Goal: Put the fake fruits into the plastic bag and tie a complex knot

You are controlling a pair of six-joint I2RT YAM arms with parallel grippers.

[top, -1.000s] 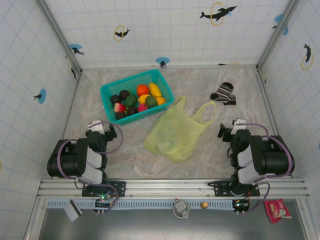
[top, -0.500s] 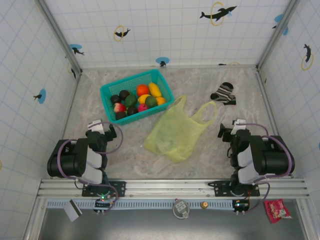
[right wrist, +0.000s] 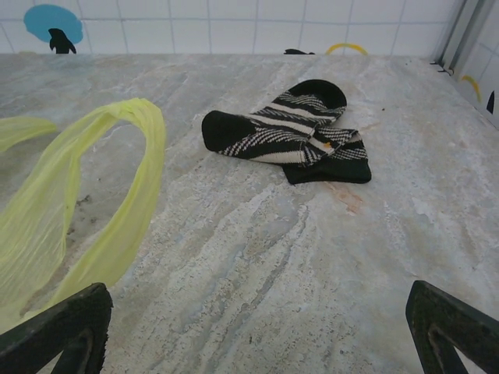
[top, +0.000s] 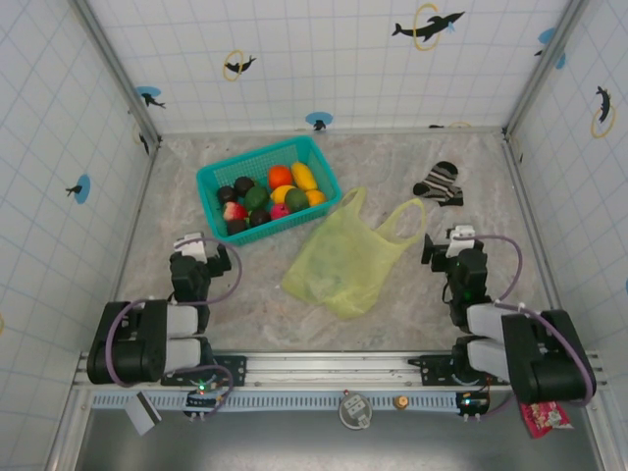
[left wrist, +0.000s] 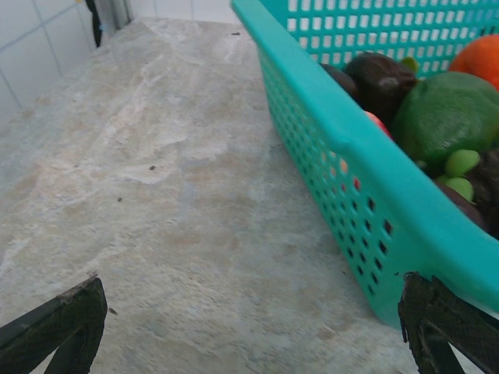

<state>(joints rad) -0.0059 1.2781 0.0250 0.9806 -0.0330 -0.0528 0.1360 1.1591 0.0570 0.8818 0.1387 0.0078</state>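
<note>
The left gripper (left wrist: 249,333) hovers low over the table (top: 196,314) with its jaws spread wide and nothing between them; the right gripper (right wrist: 253,331) is just as wide and just as empty. The fake fruits (top: 267,196) all sit heaped in the teal basket (top: 209,177) at the far left of the table. From the left wrist, the basket's near wall runs away ahead and to the right of the fingers, with a green fruit (left wrist: 444,113) and a dark brown one (left wrist: 380,76) showing over the rim.

The plastic bag (top: 343,263) lies flat between the two arms; its long axis runs on a diagonal, closed end near-left, the two loop handles far-right. One handle lies just beside the basket's right corner; the other handle (right wrist: 129,187) reaches towards the right gripper, lying ahead and to the left of it. A striped cloth (right wrist: 288,136) lies further off, straight ahead of that gripper.

By this layout, the left arm is the nearer to the fruits and the right arm to the bag's mouth; no fruit appears bagged yet, so the first pick likely falls to the left gripper, reaching forward and right over the basket rim.
</note>
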